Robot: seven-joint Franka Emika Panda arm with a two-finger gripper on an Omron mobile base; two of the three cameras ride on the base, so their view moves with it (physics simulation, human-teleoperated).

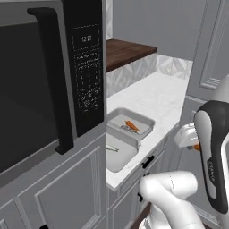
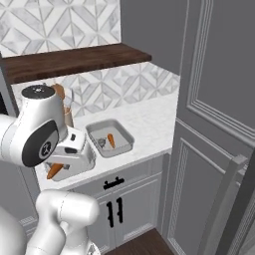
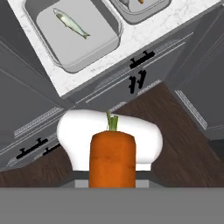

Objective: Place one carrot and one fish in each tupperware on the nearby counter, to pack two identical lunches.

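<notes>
My gripper [image 1: 193, 144] is shut on a carrot [image 3: 112, 159], whose orange body and green stub point up in the hand view. The hand hangs just off the front edge of the white counter [image 1: 156, 96], higher than the counter top. The nearer tupperware [image 3: 74, 68] holds one silver fish [image 3: 72, 24]; in the left base view it lies close by the microwave [image 1: 118, 154]. The farther tupperware [image 2: 124, 144] holds a carrot [image 2: 111, 141] and a fish [image 2: 102, 143]. In the right base view the held carrot [image 2: 55, 170] sticks out under the white hand, which covers the nearer tray.
A black microwave [image 1: 44, 89] stands close at the left of the trays. A dark wooden shelf [image 1: 127, 50] runs above the back of the counter. Tall grey cabinet panels [image 2: 214, 124] close off the right side. Black handles [image 3: 142, 59] sit on the doors below the counter, over a dark wood floor [image 3: 183, 144].
</notes>
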